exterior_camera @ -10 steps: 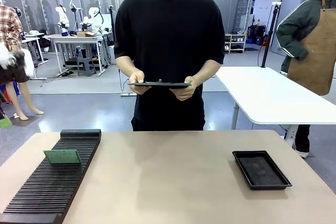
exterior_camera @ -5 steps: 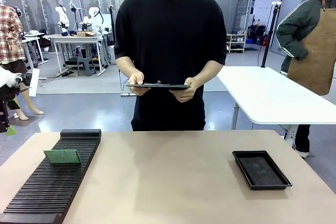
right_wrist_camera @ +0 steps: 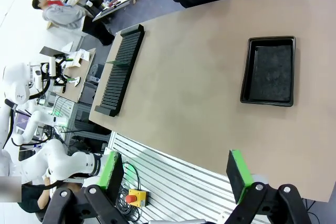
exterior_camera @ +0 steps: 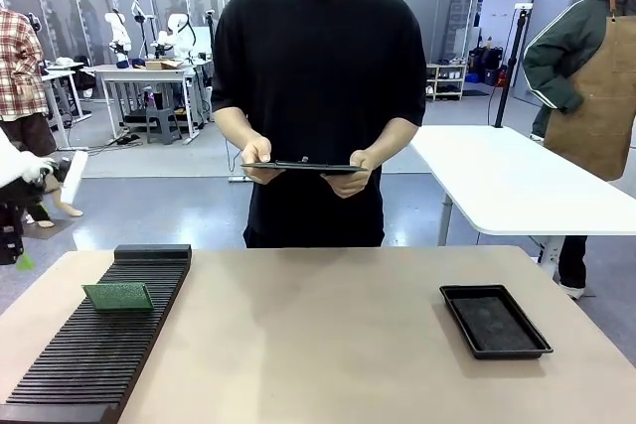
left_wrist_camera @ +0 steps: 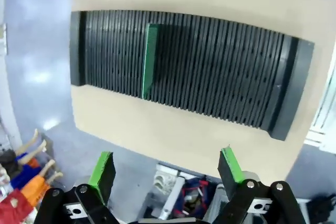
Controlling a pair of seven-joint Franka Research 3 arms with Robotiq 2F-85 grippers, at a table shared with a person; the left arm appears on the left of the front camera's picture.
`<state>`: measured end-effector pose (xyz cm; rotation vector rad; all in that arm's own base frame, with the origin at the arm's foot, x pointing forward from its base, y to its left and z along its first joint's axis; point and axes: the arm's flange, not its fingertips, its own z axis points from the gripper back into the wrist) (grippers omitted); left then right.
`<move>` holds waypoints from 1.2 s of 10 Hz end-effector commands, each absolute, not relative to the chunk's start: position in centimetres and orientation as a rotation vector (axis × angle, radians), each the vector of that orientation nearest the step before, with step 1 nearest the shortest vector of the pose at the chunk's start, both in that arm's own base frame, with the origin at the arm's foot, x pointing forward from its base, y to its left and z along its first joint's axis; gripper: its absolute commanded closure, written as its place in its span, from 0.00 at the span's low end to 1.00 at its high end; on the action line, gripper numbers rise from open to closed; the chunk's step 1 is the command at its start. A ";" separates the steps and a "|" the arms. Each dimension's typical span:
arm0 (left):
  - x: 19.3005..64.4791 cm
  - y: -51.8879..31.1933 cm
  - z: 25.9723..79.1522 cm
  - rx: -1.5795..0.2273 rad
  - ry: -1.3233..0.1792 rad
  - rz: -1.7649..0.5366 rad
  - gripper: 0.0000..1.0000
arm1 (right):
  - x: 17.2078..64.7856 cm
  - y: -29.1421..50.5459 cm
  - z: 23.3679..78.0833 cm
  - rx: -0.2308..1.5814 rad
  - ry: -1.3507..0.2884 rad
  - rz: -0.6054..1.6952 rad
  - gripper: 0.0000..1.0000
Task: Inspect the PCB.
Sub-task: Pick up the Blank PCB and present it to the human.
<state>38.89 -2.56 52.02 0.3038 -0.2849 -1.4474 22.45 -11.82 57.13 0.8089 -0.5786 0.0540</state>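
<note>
On the table [exterior_camera: 318, 345], the slotted black rack [exterior_camera: 99, 364] at our left stands the PCB [exterior_camera: 117, 296] on edge. Our left gripper [left_wrist_camera: 165, 153] and right gripper [right_wrist_camera: 173, 156] hover spread, empty. We judge the board light, stiff and fragile, best pinched by its top edge.

Left gripper [left_wrist_camera: 166, 156] black; green pads [left_wrist_camera: 101, 169] (silver pivot screws [left_wrist_camera: 247, 184]).

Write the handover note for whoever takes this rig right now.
Left hand: open, empty, above the slotted rack.
Right hand: open, empty, high above the table.
PCB: upright in a rack slot, untouched.
Black tray: at the robot's right.
Person holds a clipboard at the far side.
Done: nothing yet.
Left: grasp the PCB and inspect it.
</note>
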 end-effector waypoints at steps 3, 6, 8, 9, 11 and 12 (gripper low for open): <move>43.2 -1.8 47.7 0.312 -0.336 -1.612 0.00 | 22.4 -11.7 57.1 0.810 -0.582 0.068 0.00; 45.6 -1.1 43.7 0.228 -0.335 -1.623 0.00 | 22.4 -11.7 57.1 0.810 -0.582 0.068 0.00; 47.4 -0.3 41.0 0.197 -0.351 -1.586 0.00 | 22.4 -11.7 57.1 0.810 -0.582 0.068 0.00; 48.2 -0.4 39.9 0.200 -0.321 -1.577 0.00 | 22.4 -11.7 57.1 0.810 -0.582 0.068 0.00; 49.6 -0.5 38.3 0.198 -0.322 -1.552 0.00 | 22.4 -11.7 57.1 0.810 -0.582 0.068 0.00; 50.8 -0.5 37.1 0.215 -0.312 -1.532 0.00 | 22.4 -11.7 57.1 0.810 -0.582 0.068 0.00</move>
